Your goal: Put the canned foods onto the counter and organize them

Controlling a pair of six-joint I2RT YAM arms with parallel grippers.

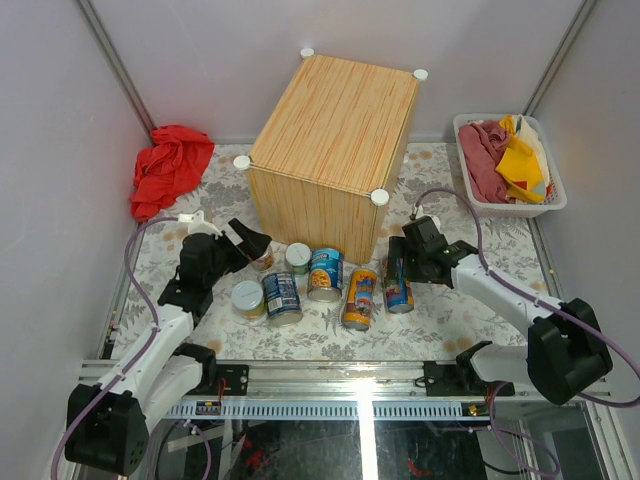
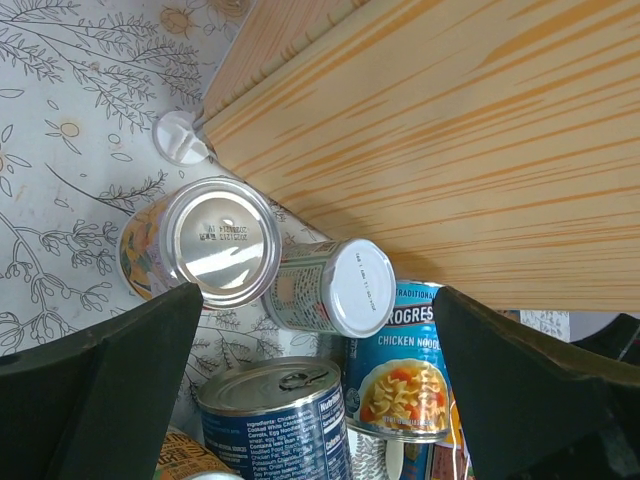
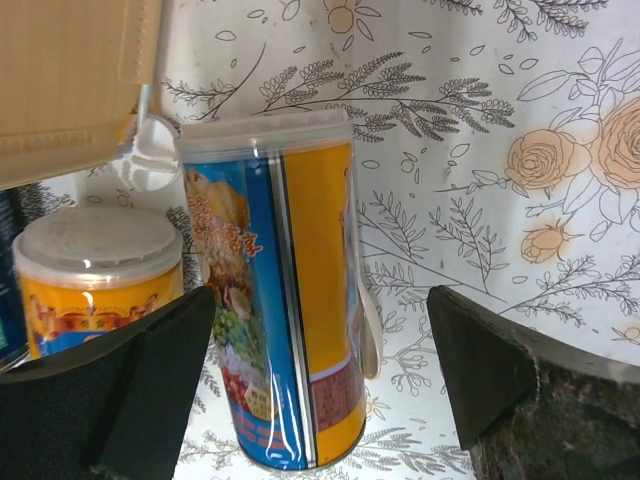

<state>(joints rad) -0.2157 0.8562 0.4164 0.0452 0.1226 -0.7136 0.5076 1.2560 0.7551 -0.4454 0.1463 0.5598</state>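
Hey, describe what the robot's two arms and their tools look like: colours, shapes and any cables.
The left arm and right arm both have white links between chunky black joint housings. The left tool and right tool are black, each with two broad wedge-shaped fingers. A greyish-purple cable loops along each arm. No markings are readable.
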